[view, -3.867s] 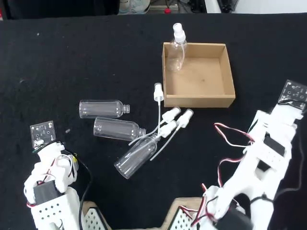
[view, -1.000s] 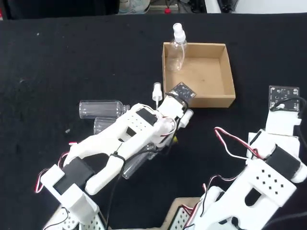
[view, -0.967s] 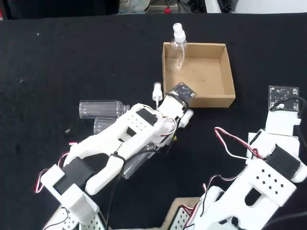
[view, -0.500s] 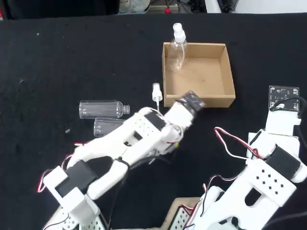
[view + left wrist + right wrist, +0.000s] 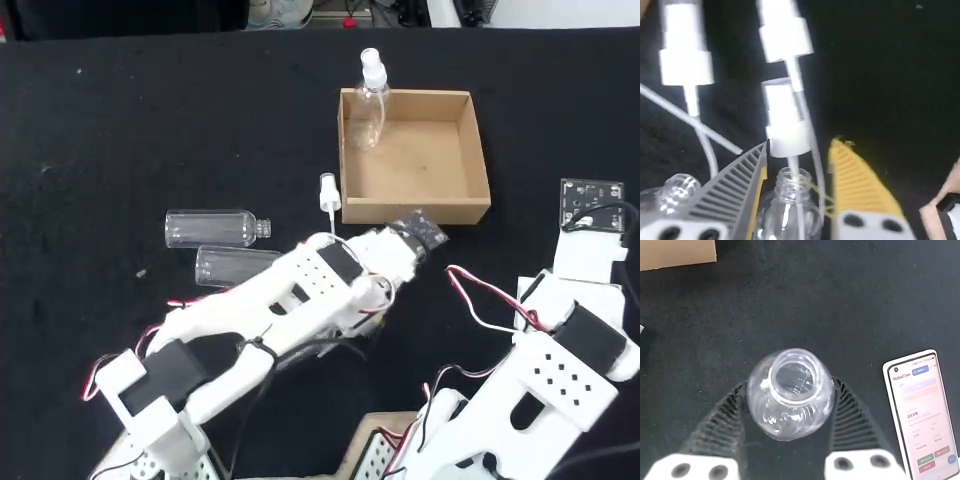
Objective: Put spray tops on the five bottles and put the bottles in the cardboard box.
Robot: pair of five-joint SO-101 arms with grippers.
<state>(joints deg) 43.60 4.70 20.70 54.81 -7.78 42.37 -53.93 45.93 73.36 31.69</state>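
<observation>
My left claw [image 5: 800, 146] has its jaws apart, straddling the neck of an open bottle [image 5: 790, 185]. Here's what matters: a spray top [image 5: 785, 125] lies just ahead of the tips, in line with the claw's reach. Its dip tube runs back into that bottle's mouth, so the long axis points straight away from me. I'd judge this arm the nearer one for seating it. I can't tell whether the grey fingertip touches the collar or only sits beside it. A second bottle is cut off at the edge, and two more spray tops [image 5: 685, 50] lie beyond. My right claw [image 5: 790, 385] is clamped on an uncapped bottle [image 5: 790, 400], mouth facing its camera. From above, the left arm [image 5: 300, 300] covers that pile. Farther out, two bare bottles [image 5: 215, 227] lie side by side. A lone spray top [image 5: 328, 192] lies just beside the cardboard box [image 5: 415, 211], and a capped bottle [image 5: 368, 105] sits in its far corner.
</observation>
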